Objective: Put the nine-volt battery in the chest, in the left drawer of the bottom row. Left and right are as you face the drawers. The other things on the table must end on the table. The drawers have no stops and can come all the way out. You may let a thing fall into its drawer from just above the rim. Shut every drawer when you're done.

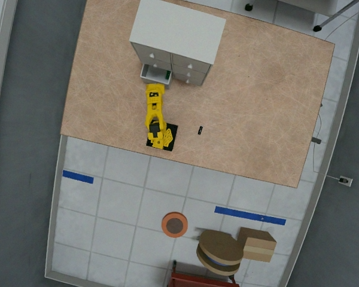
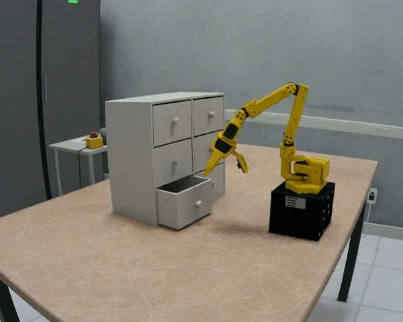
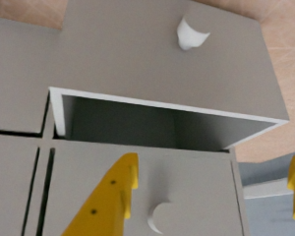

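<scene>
The white chest has two columns of drawers. Its bottom left drawer is pulled out and open; it also shows in the overhead view and the wrist view. A small green block, the nine-volt battery as far as I can tell, lies inside this drawer against its right wall. It is hidden in the side and wrist views. My gripper hangs just in front of and above the open drawer, beside the middle row. Its jaws are apart and empty, as the wrist view also shows.
The other drawers are shut. A small black object lies on the table to the right of my black base. The open drawer's front with its knob sticks out toward my base.
</scene>
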Controlling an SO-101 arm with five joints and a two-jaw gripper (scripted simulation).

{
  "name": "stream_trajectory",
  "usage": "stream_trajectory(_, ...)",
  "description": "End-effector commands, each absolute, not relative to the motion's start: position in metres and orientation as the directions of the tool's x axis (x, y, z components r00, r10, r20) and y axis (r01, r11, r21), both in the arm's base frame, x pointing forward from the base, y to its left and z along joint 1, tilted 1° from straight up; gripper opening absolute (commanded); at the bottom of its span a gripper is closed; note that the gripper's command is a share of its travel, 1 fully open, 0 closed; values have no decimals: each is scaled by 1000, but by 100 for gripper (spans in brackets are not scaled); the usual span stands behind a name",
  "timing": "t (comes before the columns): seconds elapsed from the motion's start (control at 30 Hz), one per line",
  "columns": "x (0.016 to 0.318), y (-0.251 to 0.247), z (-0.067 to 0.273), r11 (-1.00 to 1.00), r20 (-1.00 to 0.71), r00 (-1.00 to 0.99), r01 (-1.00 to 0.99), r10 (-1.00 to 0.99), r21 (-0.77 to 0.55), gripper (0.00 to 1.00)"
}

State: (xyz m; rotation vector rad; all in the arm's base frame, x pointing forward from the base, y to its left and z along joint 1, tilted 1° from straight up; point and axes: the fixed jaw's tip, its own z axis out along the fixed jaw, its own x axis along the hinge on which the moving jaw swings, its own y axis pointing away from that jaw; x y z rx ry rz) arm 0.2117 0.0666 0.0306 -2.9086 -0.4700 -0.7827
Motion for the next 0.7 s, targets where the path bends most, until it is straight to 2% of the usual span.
stream_trajectory(0.0, 199, 61, 36, -953, 507, 824, 303, 252, -18, 34)
stream_trajectory(0.67, 147, 45, 28, -952, 506, 825, 306, 252, -24, 34)
